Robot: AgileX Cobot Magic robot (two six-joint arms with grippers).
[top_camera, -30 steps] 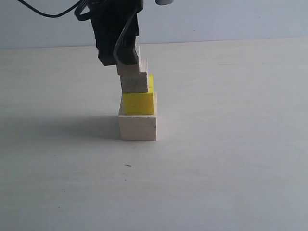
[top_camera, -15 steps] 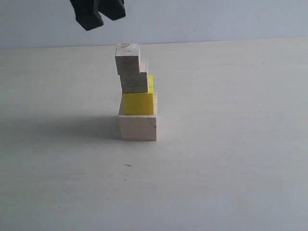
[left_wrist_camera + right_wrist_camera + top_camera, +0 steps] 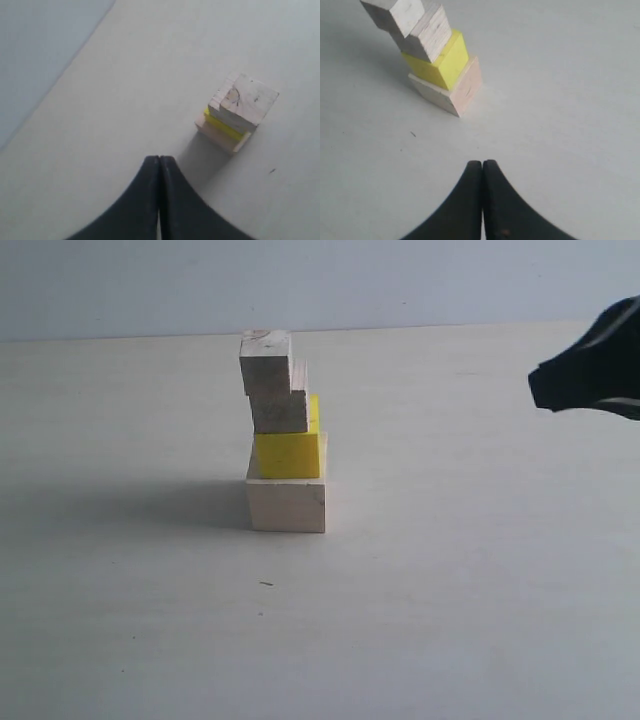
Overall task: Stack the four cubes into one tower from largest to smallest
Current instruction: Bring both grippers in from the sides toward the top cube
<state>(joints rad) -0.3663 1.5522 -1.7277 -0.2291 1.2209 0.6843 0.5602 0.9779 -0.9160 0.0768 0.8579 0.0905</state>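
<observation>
Tower (image 3: 285, 435) of four cubes stands on the tabletop (image 3: 450, 590), a little left of its middle and nearer the far edge than the near one. At the bottom is the large pale wooden cube (image 3: 287, 505), then the yellow cube (image 3: 287, 454), then the lower small cube (image 3: 279, 412), and the top small cube (image 3: 265, 362) crowns it. The top one is shifted leftward and overhangs the one beneath. The lower small cube sits toward the left of the yellow one, leaving a yellow strip bare on the right.

The left fingers (image 3: 145, 200) are pressed flat together, holding nothing. They hang high over the tabletop, with the tower apart from their tips and touching neither.

The right fingers (image 3: 465, 200) are likewise pressed together and empty, with the tower well apart beyond their tips. In the exterior view their dark, blurred shape hangs at the tabletop's right edge.
</observation>
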